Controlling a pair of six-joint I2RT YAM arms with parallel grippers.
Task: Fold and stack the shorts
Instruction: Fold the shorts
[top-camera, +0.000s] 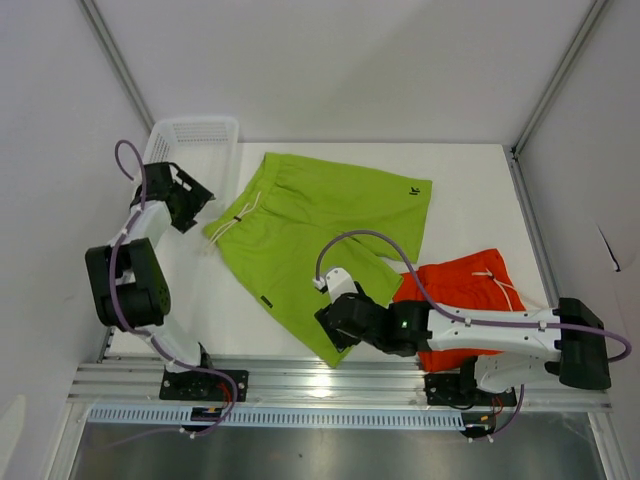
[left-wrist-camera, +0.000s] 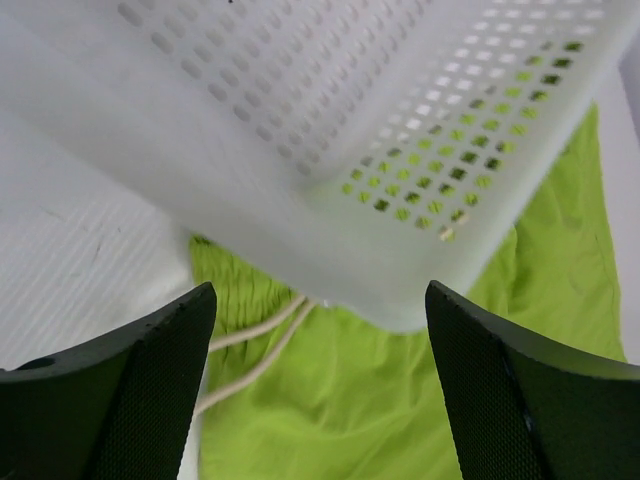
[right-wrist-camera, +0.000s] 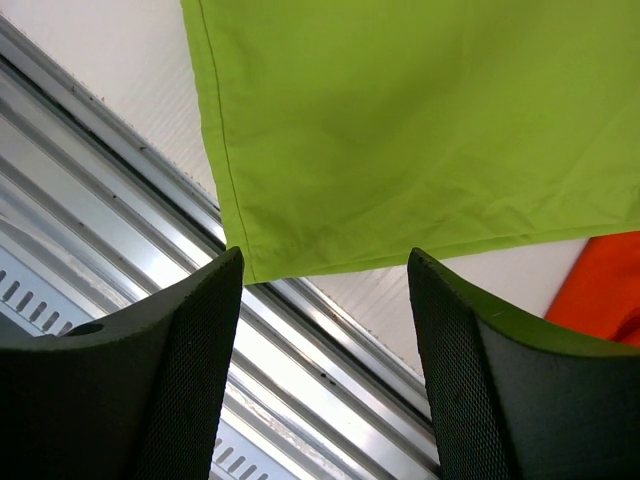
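Observation:
The lime green shorts lie spread flat mid-table, white drawstring at their left waistband. The orange shorts lie crumpled at the right, partly under my right arm. My left gripper hovers open between the basket and the green waistband; in the left wrist view its jaws stand wide above green fabric and drawstring, holding nothing. My right gripper is open over the near corner of a green leg, nothing between its fingers. Orange cloth shows at that view's right edge.
A white mesh basket stands at the back left, and its corner fills the top of the left wrist view. The aluminium rail runs along the table's near edge, just under the green hem. White walls enclose the table.

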